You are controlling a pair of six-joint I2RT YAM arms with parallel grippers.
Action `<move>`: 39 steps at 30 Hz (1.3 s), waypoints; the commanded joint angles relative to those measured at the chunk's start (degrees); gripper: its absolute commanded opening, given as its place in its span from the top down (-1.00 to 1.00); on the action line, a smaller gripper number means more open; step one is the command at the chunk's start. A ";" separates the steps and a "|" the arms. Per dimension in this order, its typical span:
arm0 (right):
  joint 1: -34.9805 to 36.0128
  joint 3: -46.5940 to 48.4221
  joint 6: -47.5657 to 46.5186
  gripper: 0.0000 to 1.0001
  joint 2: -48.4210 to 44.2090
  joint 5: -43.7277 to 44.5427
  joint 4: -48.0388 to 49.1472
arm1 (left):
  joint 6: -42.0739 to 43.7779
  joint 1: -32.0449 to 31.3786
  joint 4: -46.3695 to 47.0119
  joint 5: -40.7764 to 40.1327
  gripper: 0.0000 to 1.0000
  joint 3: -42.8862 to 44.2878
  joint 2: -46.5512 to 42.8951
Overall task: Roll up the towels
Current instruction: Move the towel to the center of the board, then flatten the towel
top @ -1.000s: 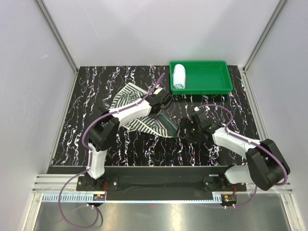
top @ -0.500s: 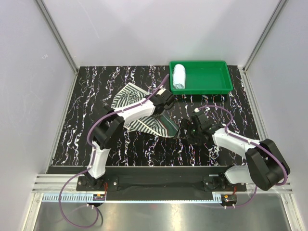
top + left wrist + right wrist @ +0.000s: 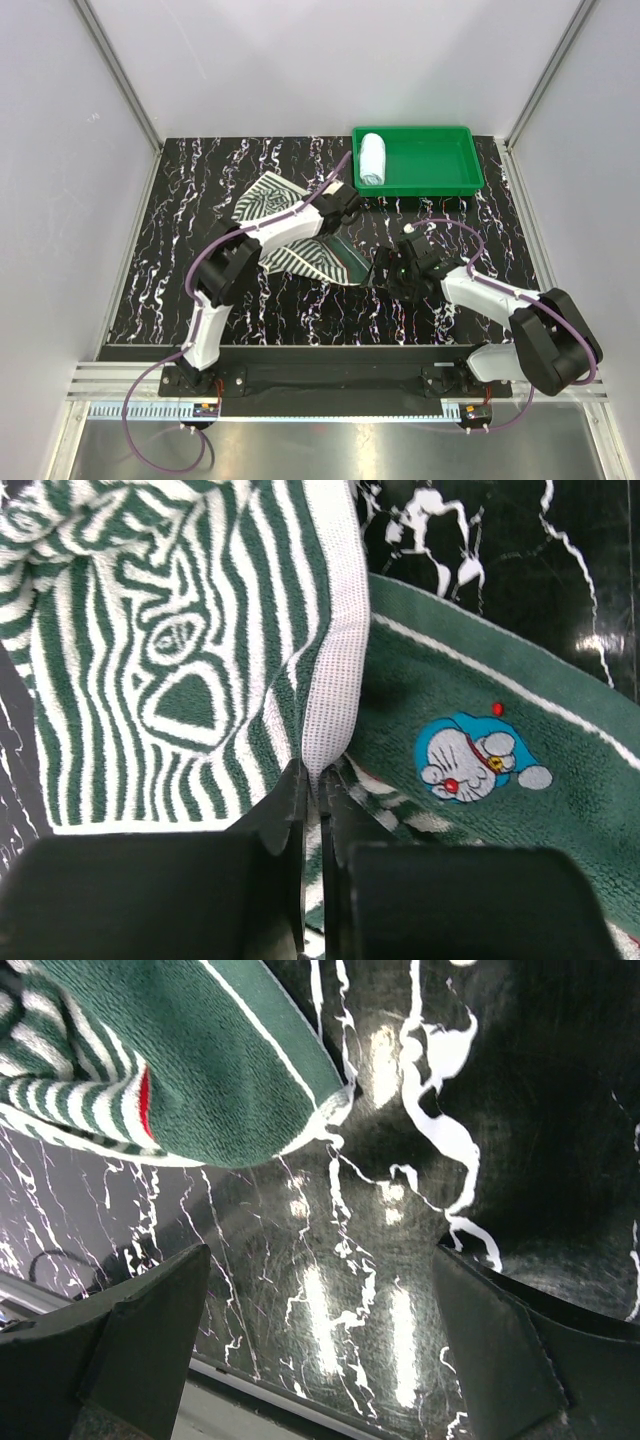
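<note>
A zebra-striped towel [image 3: 305, 262] lies spread on the black marbled table; close up its stripes are green and white [image 3: 180, 640], and a turned-over plain green side carries a blue cartoon patch [image 3: 480, 760]. My left gripper [image 3: 340, 212] is at the towel's far right edge, shut on its white hem [image 3: 322, 770]. My right gripper [image 3: 392, 268] hovers open just right of the towel's near right corner [image 3: 170, 1050], with only table between its fingers [image 3: 140, 1330]. A pale blue towel [image 3: 372, 158] lies rolled up in the green tray [image 3: 440, 185].
The green tray stands at the back right of the table, the rolled towel at its left end. White walls with metal posts close in the table on three sides. A metal rail [image 3: 330, 385] carrying both arm bases runs along the near edge.
My left gripper has closed onto the striped towel's white hem after shifting slightly toward the far right. The right gripper stays open and has hardly moved.
</note>
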 commanded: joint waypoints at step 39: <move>-0.22 11.41 1.32 1.00 20.31 2.23 5.87 | -10.98 24.64 2.96 30.54 1.00 -18.42 -39.55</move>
